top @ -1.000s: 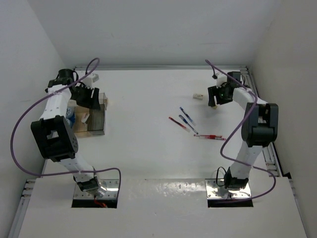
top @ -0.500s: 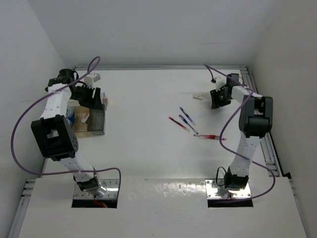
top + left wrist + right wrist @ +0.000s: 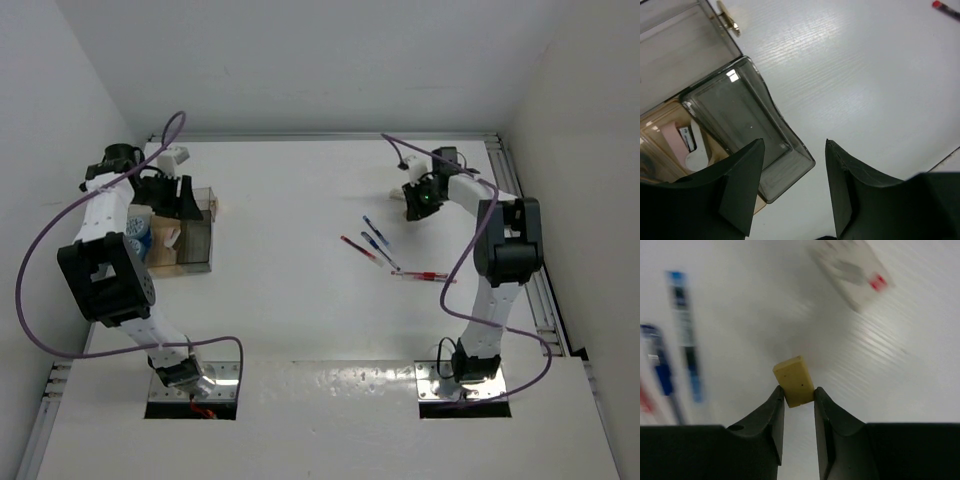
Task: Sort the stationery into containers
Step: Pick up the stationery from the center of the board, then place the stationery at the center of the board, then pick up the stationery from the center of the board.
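Note:
My right gripper is shut on a small beige eraser block and holds it above the table; in the top view this gripper is right of centre. A white eraser with a red mark lies beyond it. Two blue pens and three red pens lie mid-table; the blue ones show blurred in the right wrist view. My left gripper is open and empty above the clear box, which also shows in the top view. A pink-white piece lies beside that box.
A beige tray holding a blue-white roll sits left of the clear box. A second grey clear compartment with a brass clasp lies behind it. Walls close the table on the left, back and right. Purple cables loop off both arms.
My right gripper has moved left with the beige eraser and now covers the white eraser in the top view. My left arm has shifted slightly left over the box.

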You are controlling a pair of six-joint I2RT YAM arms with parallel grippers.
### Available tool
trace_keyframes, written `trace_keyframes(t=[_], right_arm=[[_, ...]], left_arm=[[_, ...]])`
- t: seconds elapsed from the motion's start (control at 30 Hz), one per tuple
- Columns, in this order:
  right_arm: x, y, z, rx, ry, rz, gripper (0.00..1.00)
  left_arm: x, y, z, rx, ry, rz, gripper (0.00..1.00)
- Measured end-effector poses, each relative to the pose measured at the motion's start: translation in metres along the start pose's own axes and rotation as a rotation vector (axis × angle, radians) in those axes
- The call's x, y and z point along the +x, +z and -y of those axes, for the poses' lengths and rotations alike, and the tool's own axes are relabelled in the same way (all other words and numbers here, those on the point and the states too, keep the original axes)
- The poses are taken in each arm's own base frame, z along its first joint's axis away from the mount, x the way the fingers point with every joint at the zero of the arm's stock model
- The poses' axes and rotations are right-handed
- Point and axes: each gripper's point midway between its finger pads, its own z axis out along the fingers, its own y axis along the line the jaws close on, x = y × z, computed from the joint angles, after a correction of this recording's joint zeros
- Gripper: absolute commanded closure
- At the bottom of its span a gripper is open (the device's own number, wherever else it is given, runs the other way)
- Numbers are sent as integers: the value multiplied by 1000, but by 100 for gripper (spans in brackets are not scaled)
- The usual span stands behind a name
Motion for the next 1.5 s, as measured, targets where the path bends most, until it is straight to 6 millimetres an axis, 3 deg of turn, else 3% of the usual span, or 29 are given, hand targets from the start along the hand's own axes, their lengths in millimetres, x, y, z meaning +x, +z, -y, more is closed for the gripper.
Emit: trace_keyframes(t=[0.1, 0.2, 0.33, 0.43, 0.53, 0.57, 0.73, 0.9, 1.0, 1.13, 1.27, 1.33, 1.37, 1.5], right_arm=[[-34, -2, -57, -74, -81, 43, 84], [-64, -5, -135, -169, -200, 90, 85], [-80, -1, -235, -294, -347, 121, 85], [-80, 9, -279, -342, -406, 110, 83], [-81, 34, -295, -332, -420, 92, 72], [-79, 42, -295, -321, -418, 78, 64], [-57, 73, -291, -268, -420, 5, 50], [-66, 74, -288, -233, -418, 29, 33], [-67, 72, -285, -226, -392, 30, 31], [-76, 42, -272, -235, -309, 63, 32], [-119, -10, -215, -177, -185, 201, 32], [-137, -33, -179, -123, -130, 273, 31], [-142, -45, -150, -79, -88, 303, 31], [-132, -55, -73, 43, 47, 307, 24]], left_arm=[[-3, -7, -8, 3, -35, 45, 43], [-4, -10, -13, 3, -48, 70, 42], [0, -9, -10, 3, -50, 70, 41], [0, -12, -7, -5, -42, 75, 41], [-1, -17, -3, -19, -19, 86, 40], [-1, -19, -2, -23, -12, 89, 40], [3, -23, 4, -40, 9, 97, 40], [-3, -17, 9, -33, 42, 105, 40], [-10, -9, 22, -9, 85, 102, 40], [-21, 11, 52, 53, 187, 98, 40], [-25, 41, 101, 144, 316, 52, 40], [-23, 62, 127, 187, 374, 25, 37], [-19, 71, 137, 200, 389, 10, 37], [3, 113, 173, 233, 416, -83, 36]])
